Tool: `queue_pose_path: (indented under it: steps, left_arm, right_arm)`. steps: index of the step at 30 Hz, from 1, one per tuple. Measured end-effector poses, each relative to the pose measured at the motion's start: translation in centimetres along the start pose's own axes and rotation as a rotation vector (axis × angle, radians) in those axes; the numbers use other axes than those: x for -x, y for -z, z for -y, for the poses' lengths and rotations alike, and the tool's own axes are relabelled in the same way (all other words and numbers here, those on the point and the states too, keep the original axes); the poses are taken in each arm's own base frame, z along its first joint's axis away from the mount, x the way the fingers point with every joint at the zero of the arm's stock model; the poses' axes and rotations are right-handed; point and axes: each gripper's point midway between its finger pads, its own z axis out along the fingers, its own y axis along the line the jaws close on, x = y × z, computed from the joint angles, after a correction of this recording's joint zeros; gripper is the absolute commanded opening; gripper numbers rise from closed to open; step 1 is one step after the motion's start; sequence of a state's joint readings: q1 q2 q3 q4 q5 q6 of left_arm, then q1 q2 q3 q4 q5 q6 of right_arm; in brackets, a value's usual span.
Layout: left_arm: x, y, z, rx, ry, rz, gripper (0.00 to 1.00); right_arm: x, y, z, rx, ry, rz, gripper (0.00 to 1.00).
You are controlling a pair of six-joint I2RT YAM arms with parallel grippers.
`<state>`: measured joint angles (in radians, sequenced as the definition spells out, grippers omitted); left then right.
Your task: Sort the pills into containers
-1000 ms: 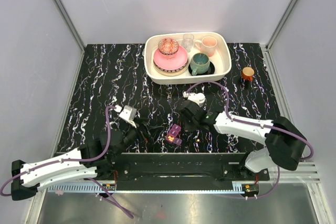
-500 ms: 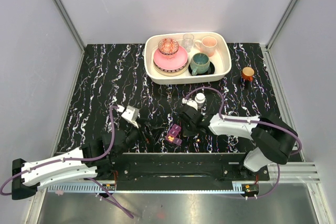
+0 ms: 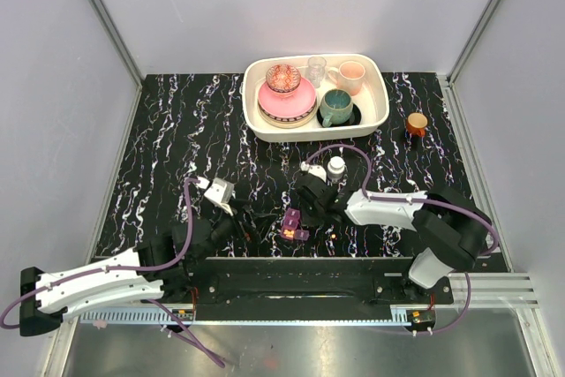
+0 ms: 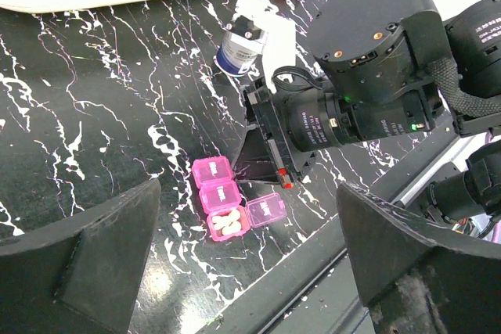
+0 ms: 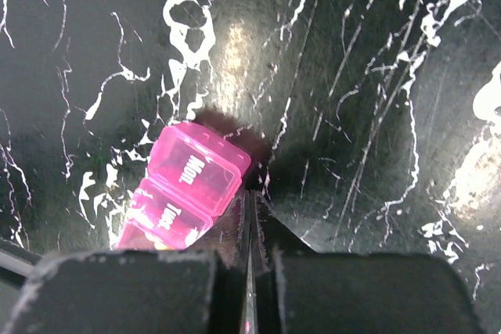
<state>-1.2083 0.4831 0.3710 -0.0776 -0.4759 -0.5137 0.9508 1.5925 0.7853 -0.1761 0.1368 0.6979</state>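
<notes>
On the desk [image 3: 177,147], the left claw [image 4: 248,193] hangs wide open and empty. The right claw [image 5: 250,209], pinched shut on nothing, sits at the box [image 5: 192,185] edge, near its closed lids. A push could tip the box, spilling the pills [image 4: 227,224] from the open end compartment.

You see one pill box [image 4: 227,207] with three compartments [image 4: 220,193], pills [image 4: 227,224] too clustered to count, one white bottle [image 4: 241,44], one cream tray [image 3: 300,135], and one orange mug [image 3: 416,123] at upper right.
</notes>
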Motion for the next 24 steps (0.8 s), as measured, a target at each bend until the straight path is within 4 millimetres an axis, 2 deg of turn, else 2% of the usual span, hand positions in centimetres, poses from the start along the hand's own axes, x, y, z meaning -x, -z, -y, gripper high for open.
queue_pose_path:
  steps: [13, 24]
  left_arm:
    - [0.3, 0.6, -0.5, 0.011, 0.003, 0.011, 0.99]
    - [0.4, 0.9, -0.9, 0.025, 0.003, 0.017, 0.99]
  right_arm:
    - [1.4, -1.2, -1.3, 0.016, 0.070, 0.015, 0.00]
    - [1.5, -1.3, -1.5, 0.039, 0.193, 0.001, 0.00]
